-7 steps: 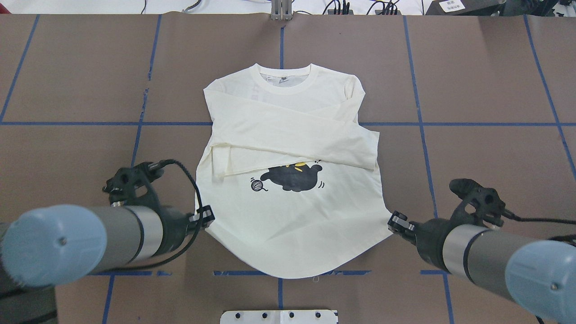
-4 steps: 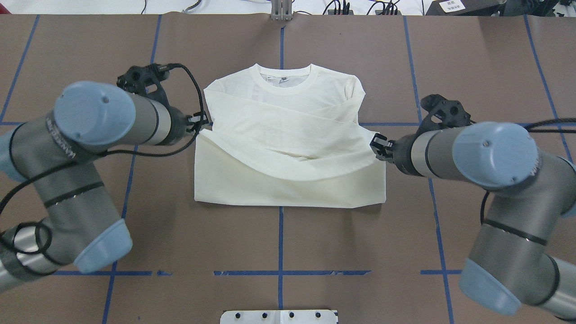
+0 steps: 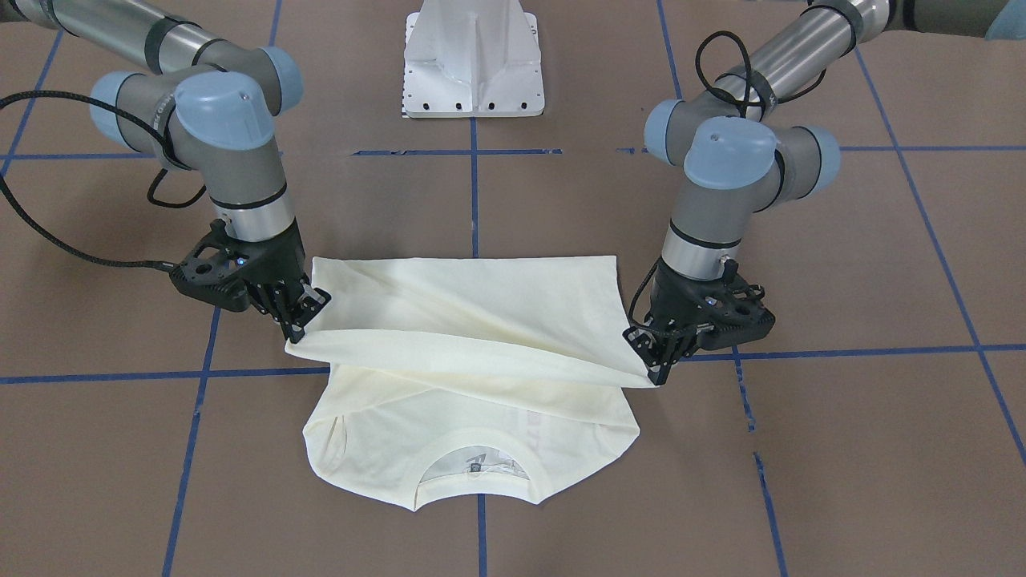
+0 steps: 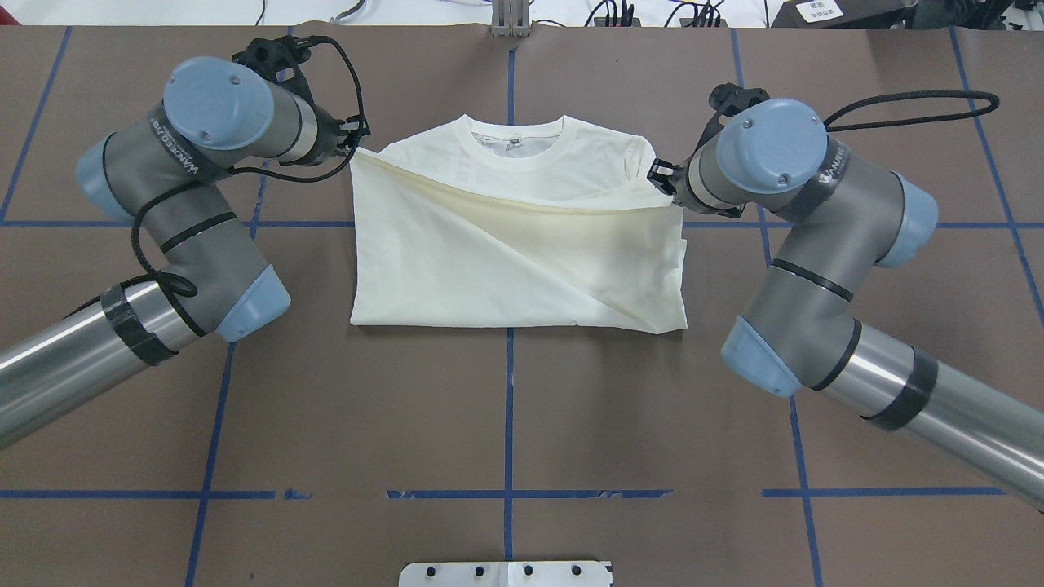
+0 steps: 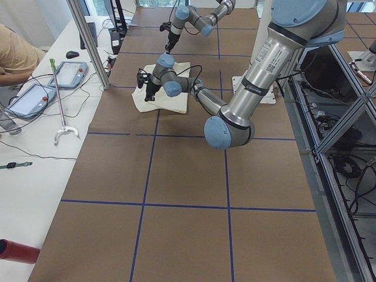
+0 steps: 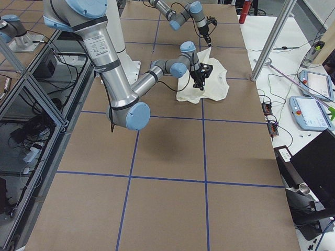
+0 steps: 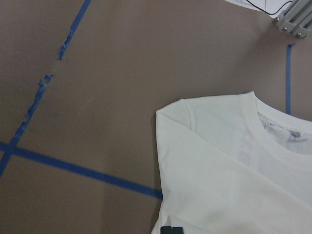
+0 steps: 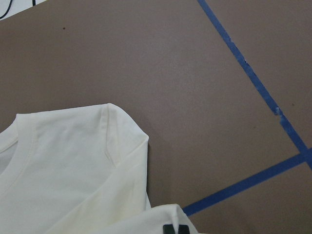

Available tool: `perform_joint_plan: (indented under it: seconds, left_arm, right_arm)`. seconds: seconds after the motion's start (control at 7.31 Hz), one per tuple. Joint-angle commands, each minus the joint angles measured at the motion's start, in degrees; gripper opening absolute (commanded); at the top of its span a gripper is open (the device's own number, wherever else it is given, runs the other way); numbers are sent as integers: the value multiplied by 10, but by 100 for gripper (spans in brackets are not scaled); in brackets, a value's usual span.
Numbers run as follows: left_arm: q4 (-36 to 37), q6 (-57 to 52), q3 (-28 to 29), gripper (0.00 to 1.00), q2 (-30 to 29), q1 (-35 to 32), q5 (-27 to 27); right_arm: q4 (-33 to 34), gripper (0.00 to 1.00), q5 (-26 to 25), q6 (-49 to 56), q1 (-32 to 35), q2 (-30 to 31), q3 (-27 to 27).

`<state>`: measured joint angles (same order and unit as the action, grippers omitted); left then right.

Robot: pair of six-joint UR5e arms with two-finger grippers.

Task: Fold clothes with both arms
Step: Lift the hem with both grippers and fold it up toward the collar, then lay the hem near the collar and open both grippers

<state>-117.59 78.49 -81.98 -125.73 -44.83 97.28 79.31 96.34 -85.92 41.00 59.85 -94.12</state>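
The cream shirt (image 4: 489, 269) lies on the brown table with its collar (image 4: 514, 143) at the far side. Its lower half is folded up over the body, plain back outward, so the cat print is hidden. My left gripper (image 4: 352, 145) is shut on one hem corner beside the shirt's right shoulder. My right gripper (image 4: 662, 181) is shut on the other hem corner by the left shoulder. In the front-facing view the shirt (image 3: 465, 320) hangs taut between the left gripper (image 3: 653, 365) and the right gripper (image 3: 298, 324), just above the collar (image 3: 478, 473). The left wrist view shows the shoulder and collar (image 7: 229, 161).
A white base plate (image 4: 506, 573) sits at the table's near edge. Blue tape lines (image 4: 509, 408) cross the brown surface. A side bench with tablets (image 5: 35, 94) and a metal post (image 5: 88, 41) stands beyond the far edge.
Both grippers have carried the hem corners farther from the robot, from mid-shirt to the shoulders. The folded flap now covers more of the body, and the arms are stretched farther out.
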Motion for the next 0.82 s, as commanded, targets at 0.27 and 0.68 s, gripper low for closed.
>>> perform_joint_plan:
  seconds: [0.27,0.68]
  left_arm:
    - [-95,-21,101,0,-18,-3,-2]
    - [-96,-22,99,0,-14,0,-3]
  right_arm:
    - [-120,0,4,13,14,-43,145]
    - [-122,0,33,35,43,-86,205]
